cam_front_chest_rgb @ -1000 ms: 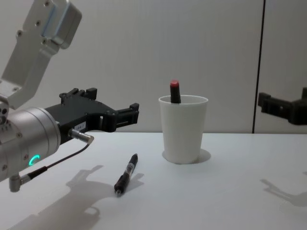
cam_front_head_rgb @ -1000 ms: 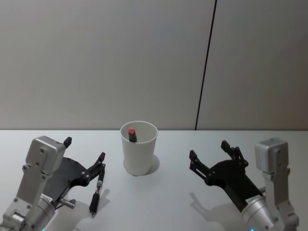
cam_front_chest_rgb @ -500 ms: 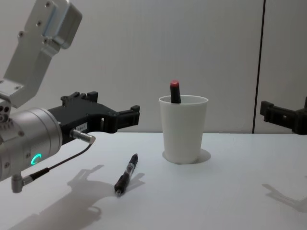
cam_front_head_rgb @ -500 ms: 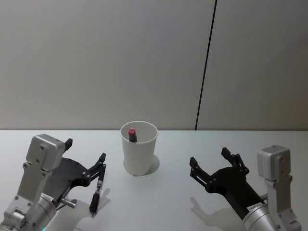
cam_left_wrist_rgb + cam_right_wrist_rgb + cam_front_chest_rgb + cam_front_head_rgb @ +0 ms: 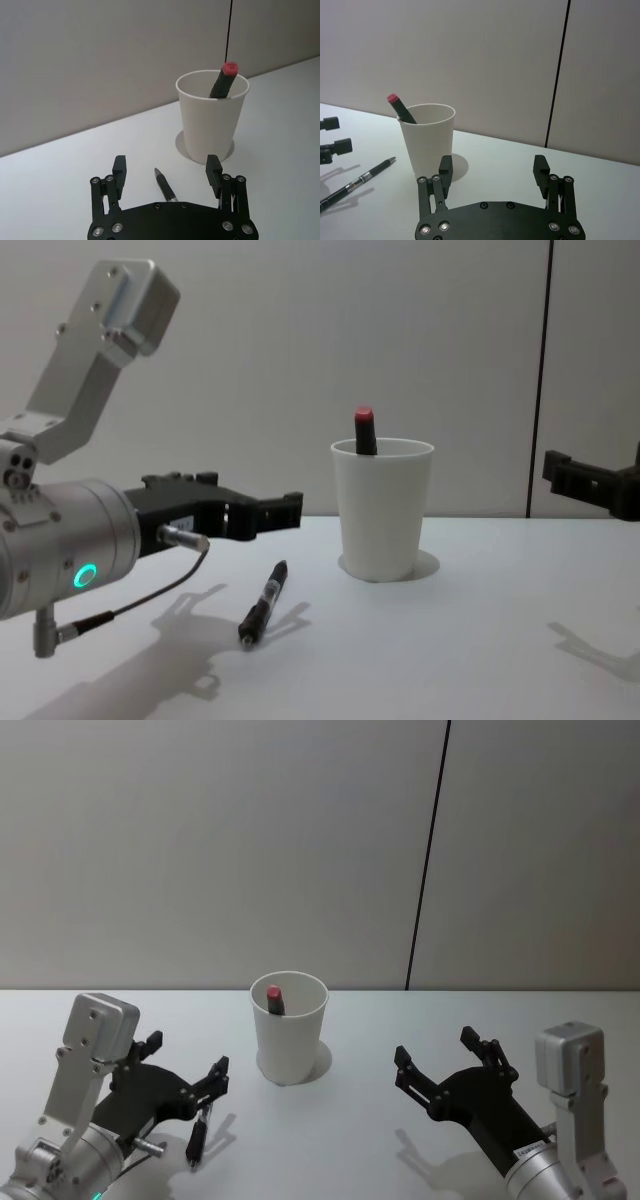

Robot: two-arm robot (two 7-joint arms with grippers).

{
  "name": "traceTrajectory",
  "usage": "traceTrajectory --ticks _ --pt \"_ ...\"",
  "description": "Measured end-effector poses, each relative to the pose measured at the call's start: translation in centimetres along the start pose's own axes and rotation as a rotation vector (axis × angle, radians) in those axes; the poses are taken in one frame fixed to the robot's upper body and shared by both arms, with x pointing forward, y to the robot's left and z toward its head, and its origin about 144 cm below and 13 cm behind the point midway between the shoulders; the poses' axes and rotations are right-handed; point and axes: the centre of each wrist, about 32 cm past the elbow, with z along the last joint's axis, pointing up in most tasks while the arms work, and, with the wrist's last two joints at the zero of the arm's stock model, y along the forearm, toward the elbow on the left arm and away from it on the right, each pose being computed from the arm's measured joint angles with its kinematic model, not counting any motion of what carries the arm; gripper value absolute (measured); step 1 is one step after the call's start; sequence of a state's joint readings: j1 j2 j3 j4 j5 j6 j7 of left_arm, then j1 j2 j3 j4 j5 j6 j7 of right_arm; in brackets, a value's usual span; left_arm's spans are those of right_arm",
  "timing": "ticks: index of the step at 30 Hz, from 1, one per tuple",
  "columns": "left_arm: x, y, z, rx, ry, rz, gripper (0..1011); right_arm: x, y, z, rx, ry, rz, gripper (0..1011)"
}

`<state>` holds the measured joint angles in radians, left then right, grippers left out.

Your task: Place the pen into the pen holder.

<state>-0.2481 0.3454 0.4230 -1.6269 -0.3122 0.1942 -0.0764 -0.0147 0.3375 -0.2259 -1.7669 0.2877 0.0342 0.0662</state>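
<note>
A black pen (image 5: 197, 1135) (image 5: 264, 602) lies flat on the white table, to the left of and nearer than the pen holder (image 5: 290, 1032) (image 5: 383, 512). The holder is a white tapered cup standing upright, with a red-capped dark marker (image 5: 274, 998) (image 5: 364, 430) leaning inside. My left gripper (image 5: 188, 1055) (image 5: 250, 498) hovers open just above the pen. In the left wrist view the pen (image 5: 165, 184) lies below and between the spread fingers of the gripper (image 5: 166, 161), its tip toward the wall. My right gripper (image 5: 435, 1047) (image 5: 598, 465) (image 5: 493, 161) hangs open to the right of the cup (image 5: 428, 137), holding nothing.
The white table (image 5: 350, 1140) ends at a grey wall with a dark vertical seam (image 5: 428, 855) behind the cup. Bare tabletop lies between the cup and the right gripper and in front of the pen (image 5: 357, 184).
My left gripper has dropped lower and shifted slightly to the right over the pen. The right gripper sank a little at first and then held still. Pen and cup have not moved.
</note>
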Motion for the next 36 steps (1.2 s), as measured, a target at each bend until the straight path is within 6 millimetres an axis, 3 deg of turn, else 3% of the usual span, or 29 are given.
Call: traceTrajectory --ticks 36 --pt "0.87 -0.13 -0.89 0.254 0.089 -0.082 1000 0.00 0.00 0.00 0.000 0.000 0.000 1001"
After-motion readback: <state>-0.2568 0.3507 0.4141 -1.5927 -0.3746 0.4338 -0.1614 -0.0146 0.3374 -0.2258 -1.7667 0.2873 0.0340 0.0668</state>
